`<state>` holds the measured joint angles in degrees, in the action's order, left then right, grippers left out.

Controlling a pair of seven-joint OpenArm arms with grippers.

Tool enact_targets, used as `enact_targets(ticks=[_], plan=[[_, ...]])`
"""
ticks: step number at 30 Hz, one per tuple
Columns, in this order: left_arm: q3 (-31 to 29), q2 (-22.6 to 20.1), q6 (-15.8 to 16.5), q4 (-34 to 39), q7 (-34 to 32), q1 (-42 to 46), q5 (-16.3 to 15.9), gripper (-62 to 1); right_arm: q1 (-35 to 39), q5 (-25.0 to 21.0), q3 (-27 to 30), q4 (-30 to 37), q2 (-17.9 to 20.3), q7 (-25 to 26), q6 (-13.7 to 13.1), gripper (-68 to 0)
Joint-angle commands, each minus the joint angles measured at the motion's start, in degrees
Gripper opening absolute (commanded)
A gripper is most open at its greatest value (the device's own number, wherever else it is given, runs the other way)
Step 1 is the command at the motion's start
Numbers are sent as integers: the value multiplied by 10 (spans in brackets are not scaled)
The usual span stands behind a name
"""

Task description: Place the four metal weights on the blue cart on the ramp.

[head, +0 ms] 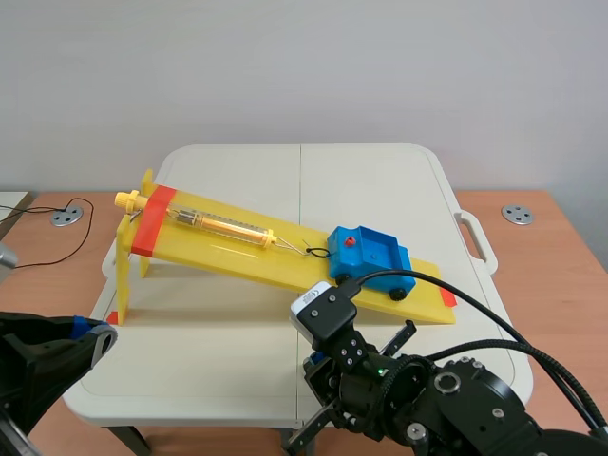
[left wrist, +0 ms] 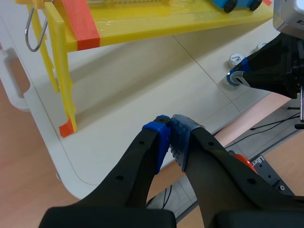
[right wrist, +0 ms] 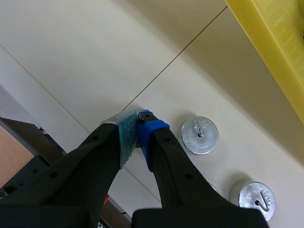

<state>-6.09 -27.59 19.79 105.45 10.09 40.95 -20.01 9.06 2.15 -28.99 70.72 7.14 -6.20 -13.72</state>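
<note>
Right pincer (right wrist: 137, 128) is pressed together on the thin hook of a metal weight, low over the white counter (right wrist: 71, 57). Just beside its blue fingertip lies another round silver metal weight (right wrist: 200, 135) with a small hook on top, and a third such weight (right wrist: 257, 199) lies further aside (both flat on the counter, not touching). Left pincer (left wrist: 170, 130) is closed and empty, above the counter's near edge. Blue plastic cart (head: 372, 255) stands on the lower part of the sloped yellow plastic ramp (head: 228, 249).

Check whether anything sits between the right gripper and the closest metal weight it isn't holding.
Nothing visible does. The right gripper, fingers shut on a weight's hook, is just beside the closest other metal weight, with only the table surface showing between them.
</note>
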Motion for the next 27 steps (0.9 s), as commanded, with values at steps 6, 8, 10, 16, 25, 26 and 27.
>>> enact_targets(ticks=[6,8,10,16,25,26,27], plan=[[-9,12,25,43,-57,-2,-44,-582,-31,-14,-5,116,13,39,21,-667],[-9,12,25,43,-57,-2,-44,-582,-17,-29,-5,148,23,31,21,-667],[-9,12,25,43,-57,-2,-44,-582,-2,-44,-5,176,35,24,21,-668],[-9,12,25,43,-57,-2,-44,-582,59,-120,30,257,62,-2,17,-669],[-9,12,25,43,-57,-2,-44,-582,152,-253,163,391,70,-41,-22,-669],[-9,12,25,43,-57,-2,-44,-582,157,-271,179,402,70,-45,-27,-669],[-9,12,25,43,-57,-2,-44,-582,161,-290,195,412,69,-48,-26,-669]])
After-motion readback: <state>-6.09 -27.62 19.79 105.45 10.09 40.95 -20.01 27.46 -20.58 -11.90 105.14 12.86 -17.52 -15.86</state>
